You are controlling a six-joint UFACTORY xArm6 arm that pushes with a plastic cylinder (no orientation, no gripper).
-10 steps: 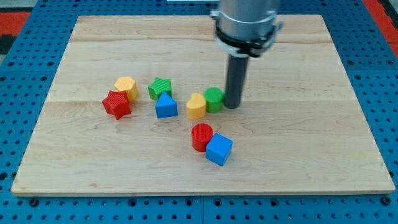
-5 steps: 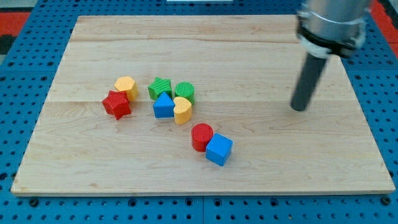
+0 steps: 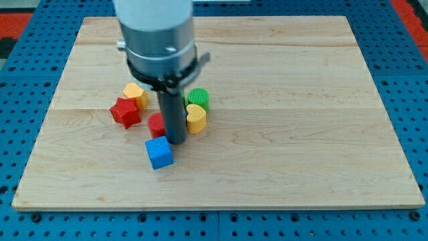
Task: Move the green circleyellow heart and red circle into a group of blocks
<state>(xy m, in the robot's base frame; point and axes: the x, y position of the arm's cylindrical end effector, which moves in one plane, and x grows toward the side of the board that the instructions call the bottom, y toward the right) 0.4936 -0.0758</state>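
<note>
Blue cube (image 3: 159, 152): nearest the view's bottom, it sits just below and to the view's left of my tip, right up against the red circle; it is not one of my three.
My tip (image 3: 176, 140): down on the table, right of the red circle and just left of the yellow heart. I carry no fingers, only this rod, so there is nothing to open or clamp.
Red circle (image 3: 156, 125): pressed against the rod's left side, half hidden by it. I judge it sits here because it belongs beside the other two.
Yellow heart (image 3: 196, 118): just right of the rod, touching the green circle above it.
Green circle (image 3: 198, 98): at the heart's upper edge, so two of three are together.
Red star (image 3: 125, 112): to the view's left, touching a yellow block (image 3: 136, 93) above it.
Progress: my guess is the group is nearly made; only the rod parts red from yellow.
Table (image 3: 301, 134): pale wooden board, bare on its right half.
Room: blue pegboard (image 3: 13, 100) rings the board.
</note>
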